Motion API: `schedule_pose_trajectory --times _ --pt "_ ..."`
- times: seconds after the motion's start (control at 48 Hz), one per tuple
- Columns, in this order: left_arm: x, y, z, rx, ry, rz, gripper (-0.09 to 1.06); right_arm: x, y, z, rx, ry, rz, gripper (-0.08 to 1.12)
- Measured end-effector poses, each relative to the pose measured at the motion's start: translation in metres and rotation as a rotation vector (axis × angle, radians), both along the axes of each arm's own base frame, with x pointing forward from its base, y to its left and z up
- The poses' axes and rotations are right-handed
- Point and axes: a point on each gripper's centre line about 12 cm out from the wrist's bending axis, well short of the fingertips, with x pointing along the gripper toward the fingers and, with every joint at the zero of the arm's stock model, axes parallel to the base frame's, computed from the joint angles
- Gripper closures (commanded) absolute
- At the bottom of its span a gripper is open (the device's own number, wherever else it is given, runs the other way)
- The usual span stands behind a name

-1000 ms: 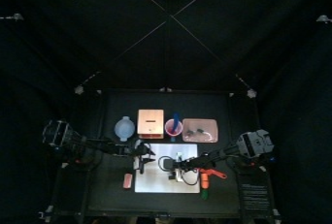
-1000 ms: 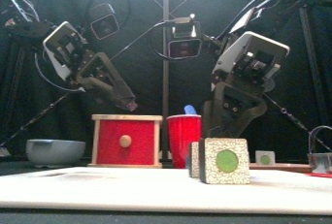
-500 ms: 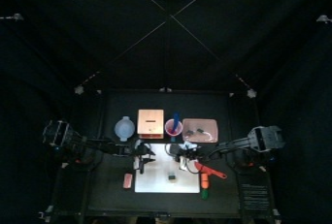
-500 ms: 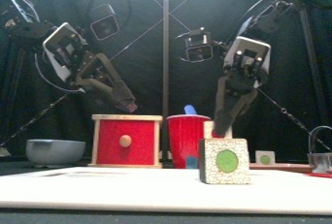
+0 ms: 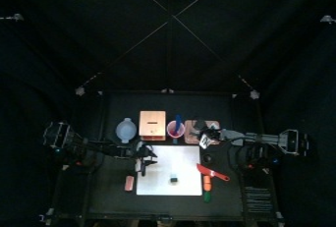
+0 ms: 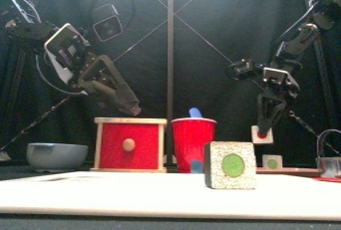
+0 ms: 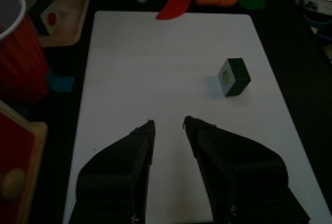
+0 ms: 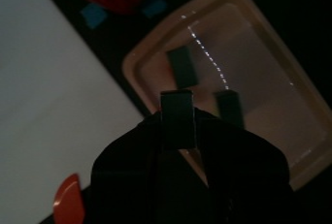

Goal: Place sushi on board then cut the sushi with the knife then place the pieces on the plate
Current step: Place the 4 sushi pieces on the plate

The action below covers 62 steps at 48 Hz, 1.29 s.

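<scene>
Evidently right gripper clamps likely light, rigid sushi piece by flat sides above pink tray; left gripper part-open, empty.

Left end effector hangs raised with jaws slightly apart; right end effector hangs lower, pinching a sushi piece.

The cutting board lies at the middle of the tabletop, with one sushi piece standing on its front part. A toy knife lies at the board's right edge. Behind the board, left to right, stand the bowl, wooden box, cup and tray. Two sushi pieces lie in the tray. A third piece sits between the fingers of the right gripper, above the tray.
</scene>
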Motion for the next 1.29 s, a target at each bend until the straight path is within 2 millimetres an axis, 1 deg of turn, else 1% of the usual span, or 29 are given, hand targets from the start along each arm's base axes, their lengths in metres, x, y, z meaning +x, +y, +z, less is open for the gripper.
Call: schedule_pose_trajectory --times 0.208,0.354,0.375,0.5,0.667,0.854,0.938,1.042,1.104,1.167,1.292 --pt "0.001 0.000 0.001 0.000 -0.003 0.002 0.24 -0.026 -0.026 -0.002 -0.004 0.003 -0.134 0.42" --pt "0.002 0.000 0.002 0.000 -0.006 0.000 0.24 -0.037 -0.035 -0.012 0.007 0.027 -0.184 0.42" --pt "0.001 0.000 0.001 0.000 -0.003 0.002 0.24 -0.040 -0.036 -0.017 0.015 0.041 -0.194 0.42" --pt "0.002 0.000 0.001 0.000 -0.005 0.002 0.24 -0.043 -0.037 -0.031 0.035 0.074 -0.201 0.41" --pt "0.002 0.001 0.001 0.000 -0.005 0.003 0.24 -0.039 -0.037 -0.045 0.068 0.089 -0.208 0.39" --pt "0.002 0.001 0.001 0.000 -0.005 0.003 0.24 -0.038 -0.037 -0.048 0.076 0.089 -0.210 0.28" --pt "0.002 0.001 0.002 0.000 -0.006 0.003 0.24 -0.038 -0.037 -0.048 0.075 0.091 -0.209 0.22" --pt "0.001 0.000 0.000 0.000 -0.002 0.002 0.24 -0.039 -0.036 -0.044 0.075 0.092 -0.212 0.20" --pt "0.001 0.000 0.001 0.000 -0.003 0.002 0.24 -0.039 -0.034 -0.036 0.066 0.082 -0.204 0.20" --pt "0.002 0.000 0.001 0.000 -0.005 0.002 0.24 -0.035 -0.029 -0.024 0.046 0.059 -0.178 0.20" --pt "0.002 0.000 0.001 0.000 -0.005 0.002 0.24 -0.022 -0.010 -0.002 0.020 -0.004 -0.092 0.20"
